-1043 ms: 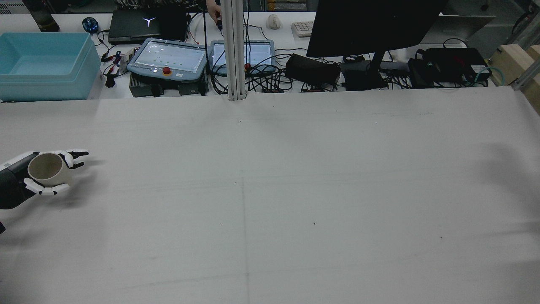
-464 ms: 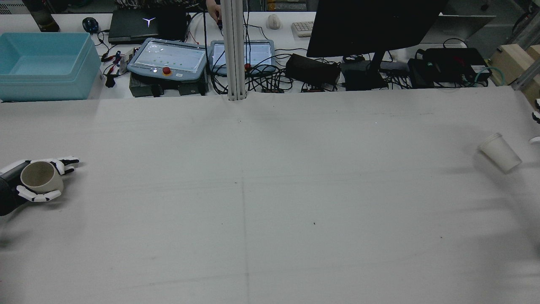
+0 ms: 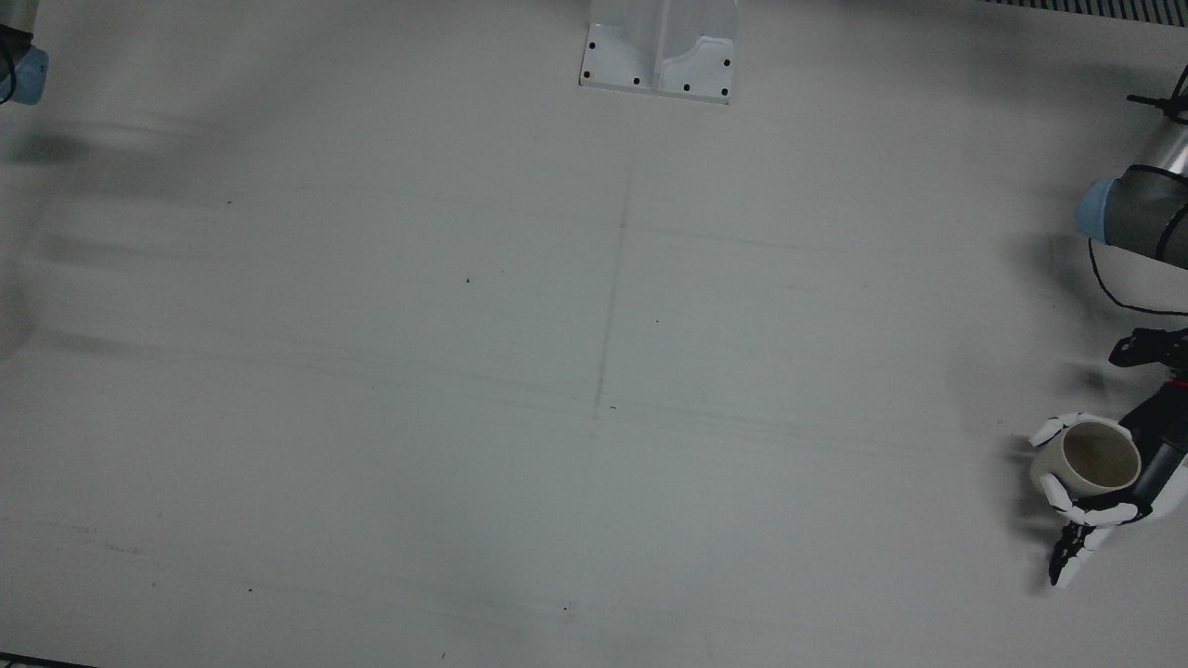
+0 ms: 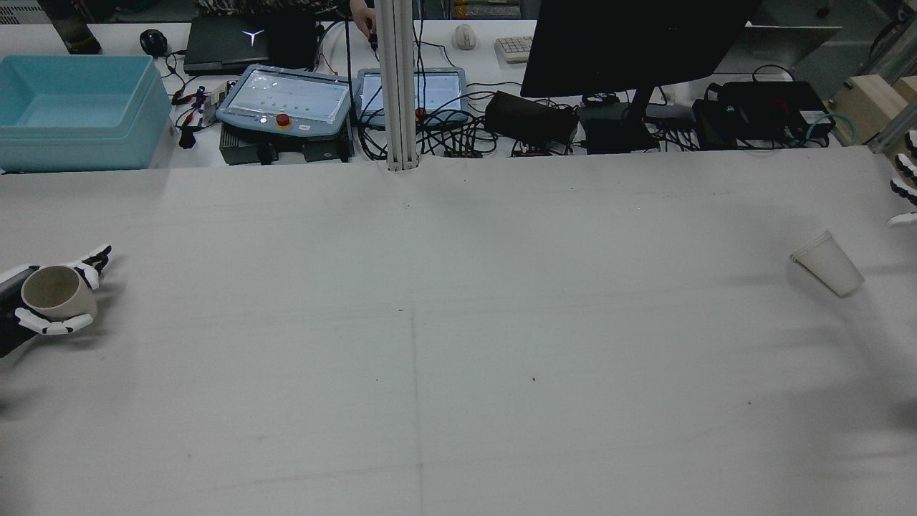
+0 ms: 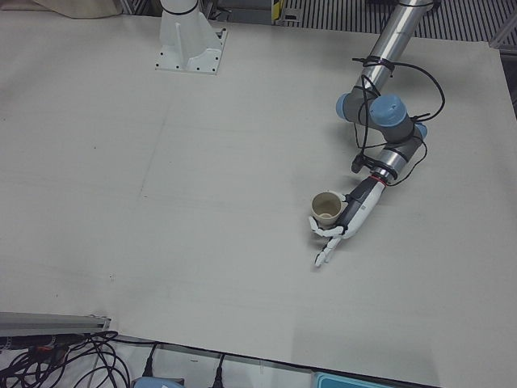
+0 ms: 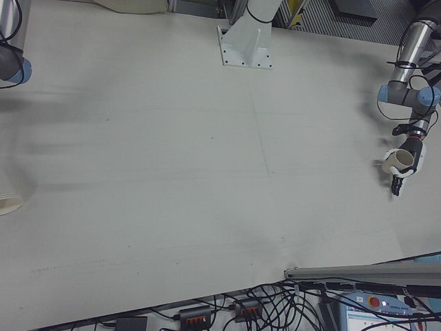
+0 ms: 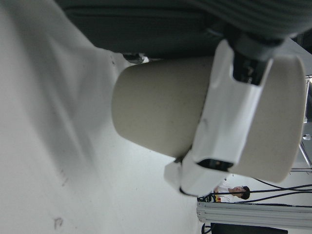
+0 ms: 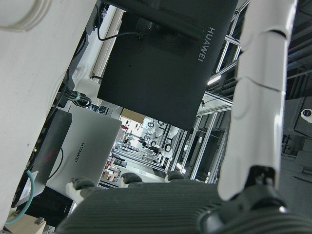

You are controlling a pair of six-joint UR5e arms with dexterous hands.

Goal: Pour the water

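My left hand (image 4: 43,304) is shut on a beige cup (image 4: 54,292), held upright just above the table at the rear view's left edge. The cup also shows in the front view (image 3: 1091,459), the left-front view (image 5: 326,208), the right-front view (image 6: 400,159) and the left hand view (image 7: 165,112). A white paper cup (image 4: 827,263) is tipped on its side near the right edge, mouth towards the far left; it also shows in the right-front view (image 6: 9,203). My right hand (image 4: 904,190) is at the right edge, fingers (image 8: 258,97) spread, apart from that cup.
Beyond the table's far edge stand a blue bin (image 4: 79,107), two teach pendants (image 4: 286,100), a post (image 4: 397,86), a monitor (image 4: 630,43) and cables. A white pedestal (image 3: 659,46) stands at the robot's side of the table.
My left hand has moved left with the beige cup. The white cup came into view at the right and shifted left. My right hand's fingers appeared at the right edge.
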